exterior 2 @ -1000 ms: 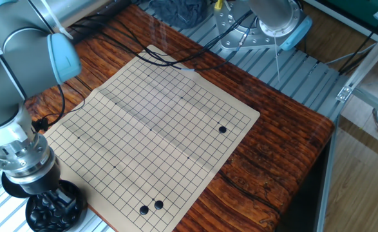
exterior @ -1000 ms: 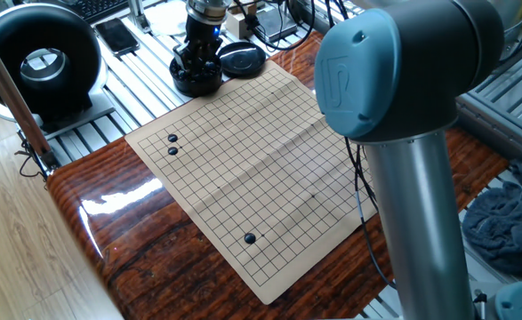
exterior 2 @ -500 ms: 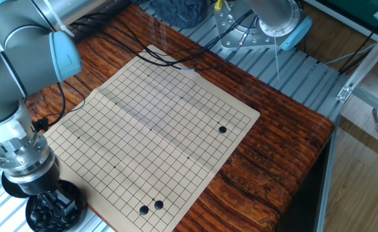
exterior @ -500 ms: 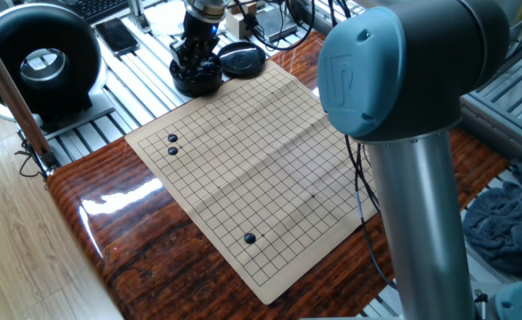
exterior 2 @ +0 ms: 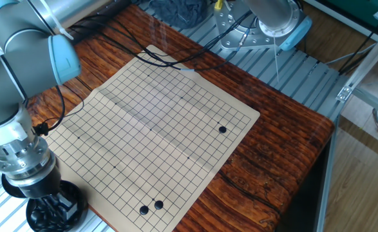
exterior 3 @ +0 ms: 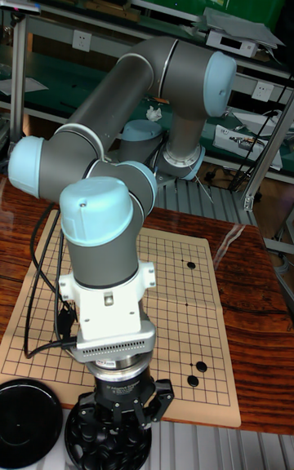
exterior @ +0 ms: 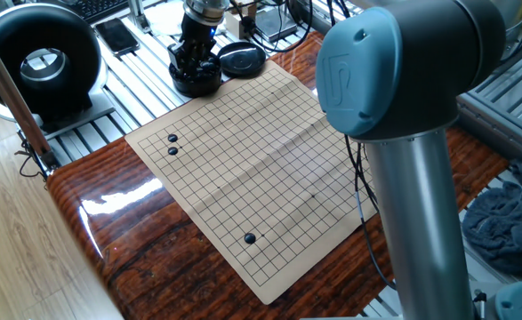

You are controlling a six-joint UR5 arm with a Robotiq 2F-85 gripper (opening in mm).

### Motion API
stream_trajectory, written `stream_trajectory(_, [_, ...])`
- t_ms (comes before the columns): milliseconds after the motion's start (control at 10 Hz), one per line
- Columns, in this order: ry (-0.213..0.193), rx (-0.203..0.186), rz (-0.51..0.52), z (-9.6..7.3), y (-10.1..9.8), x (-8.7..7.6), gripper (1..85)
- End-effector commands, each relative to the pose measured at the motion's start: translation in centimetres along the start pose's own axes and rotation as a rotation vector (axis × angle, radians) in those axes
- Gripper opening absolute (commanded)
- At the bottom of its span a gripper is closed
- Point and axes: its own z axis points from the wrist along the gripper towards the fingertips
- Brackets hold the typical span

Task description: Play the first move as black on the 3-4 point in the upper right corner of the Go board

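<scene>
The tan Go board (exterior: 252, 160) lies across the wooden table and carries three black stones: two side by side (exterior: 172, 145) near one edge and a single one (exterior: 250, 238) near another. All three stones also show in the other fixed view, as the pair (exterior 2: 151, 207) and the single (exterior 2: 222, 129). A black bowl of black stones (exterior: 196, 82) stands just off the board's edge. My gripper (exterior: 196, 59) hangs straight over the bowl (exterior 3: 104, 440) with its fingertips down among the stones. Dark fingers (exterior 3: 160, 399) against dark stones hide whether anything is held.
The bowl's black lid (exterior: 241, 59) lies beside it, also seen in the tall view (exterior 3: 28, 425). A black round device (exterior: 40, 62) and a phone sit beyond the table's end. Cables trail over the board's far edge (exterior 2: 147, 55). The arm's big elbow (exterior: 394, 80) blocks part of the board.
The gripper has shifted a little over the bowl. The board and its three stones have not moved.
</scene>
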Motion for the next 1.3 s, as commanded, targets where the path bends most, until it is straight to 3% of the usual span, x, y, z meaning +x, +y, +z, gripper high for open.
stream_trajectory(0, [-0.009,-0.008,-0.005,0.23,-0.04,-0.32,31.0])
stream_trajectory(600, [0.0,-0.01,0.002,0.17,-0.07,-0.12,26.3])
stream_trajectory(1200, [-0.004,-0.026,0.0,-0.2,0.08,-0.42,15.0])
